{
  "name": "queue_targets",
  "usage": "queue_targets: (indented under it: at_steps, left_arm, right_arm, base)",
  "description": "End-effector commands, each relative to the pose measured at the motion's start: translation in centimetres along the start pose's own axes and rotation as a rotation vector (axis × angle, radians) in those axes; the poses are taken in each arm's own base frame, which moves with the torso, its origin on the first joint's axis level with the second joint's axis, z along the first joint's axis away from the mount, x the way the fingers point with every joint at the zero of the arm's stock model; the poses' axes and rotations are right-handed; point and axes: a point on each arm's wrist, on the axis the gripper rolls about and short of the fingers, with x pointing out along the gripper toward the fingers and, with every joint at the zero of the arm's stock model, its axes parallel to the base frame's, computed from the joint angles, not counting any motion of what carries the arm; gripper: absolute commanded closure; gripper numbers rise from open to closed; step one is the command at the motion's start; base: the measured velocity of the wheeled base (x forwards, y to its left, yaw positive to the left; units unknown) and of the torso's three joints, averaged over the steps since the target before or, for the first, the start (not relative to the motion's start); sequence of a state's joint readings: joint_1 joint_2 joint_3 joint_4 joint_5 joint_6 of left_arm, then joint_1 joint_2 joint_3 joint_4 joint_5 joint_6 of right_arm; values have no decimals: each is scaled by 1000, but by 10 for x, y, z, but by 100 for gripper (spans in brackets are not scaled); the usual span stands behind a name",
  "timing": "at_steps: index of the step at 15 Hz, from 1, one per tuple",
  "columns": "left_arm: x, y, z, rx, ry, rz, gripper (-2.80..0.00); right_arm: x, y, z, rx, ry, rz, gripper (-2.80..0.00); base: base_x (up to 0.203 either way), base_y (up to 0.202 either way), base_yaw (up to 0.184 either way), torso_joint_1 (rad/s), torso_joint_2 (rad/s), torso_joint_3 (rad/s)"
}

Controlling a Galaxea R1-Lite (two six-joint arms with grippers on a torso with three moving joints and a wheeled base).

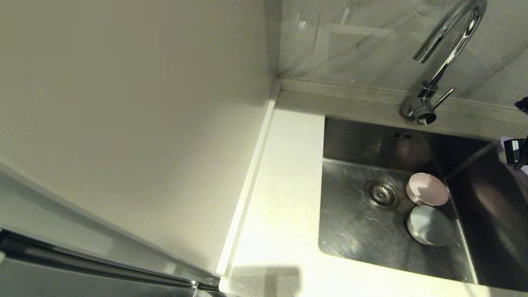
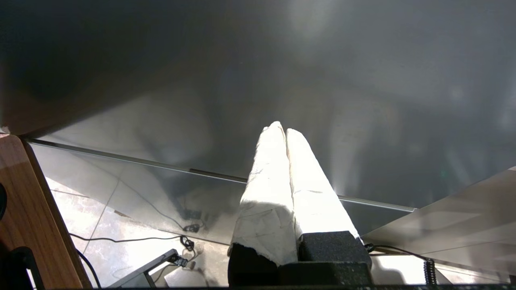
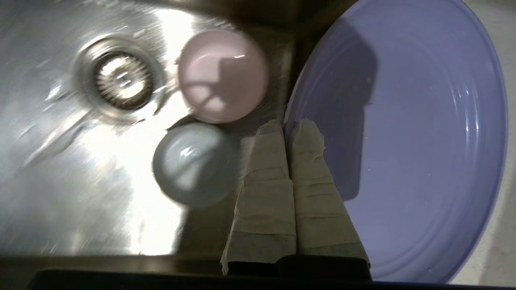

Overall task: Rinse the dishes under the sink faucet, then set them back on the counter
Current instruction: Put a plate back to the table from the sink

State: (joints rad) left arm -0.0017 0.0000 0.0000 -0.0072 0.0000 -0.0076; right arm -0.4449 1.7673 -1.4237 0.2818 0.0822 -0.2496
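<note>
Right wrist view shows the right gripper (image 3: 291,124) clamped on the lilac plate's (image 3: 423,133) rim over the sink (image 3: 80,193), beside cup (image 3: 222,75) and bowl (image 3: 193,163). Left gripper (image 2: 281,128) hangs parked, jaws together.

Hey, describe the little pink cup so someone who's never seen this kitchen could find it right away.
Look into the steel sink under the tall chrome faucet. Just right of the round drain strainer two small dishes sit side by side. The pink cup is the one nearer the faucet; its neighbour, the bowl, is pale blue-white.
</note>
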Motion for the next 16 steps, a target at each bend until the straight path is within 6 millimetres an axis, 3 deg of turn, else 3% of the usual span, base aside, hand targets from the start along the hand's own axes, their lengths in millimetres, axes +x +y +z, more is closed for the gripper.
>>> queue_targets:
  at_steps: [1, 6, 16]
  left_arm:
    - [0, 0, -1, 0, 3, 0, 0]
    - [0, 0, -1, 0, 3, 0, 0]
    - [0, 0, -1, 0, 3, 0, 0]
  right_arm:
    - [12, -12, -5, 29, 28, -34, 0]
    - [16, -29, -13, 60, 54, -71, 0]
    - [31, -33, -15, 58, 53, -77, 0]
  base:
    - [0, 0, 0, 0, 0, 0]
    - [0, 0, 0, 0, 0, 0]
    - [0, 0, 0, 0, 0, 0]
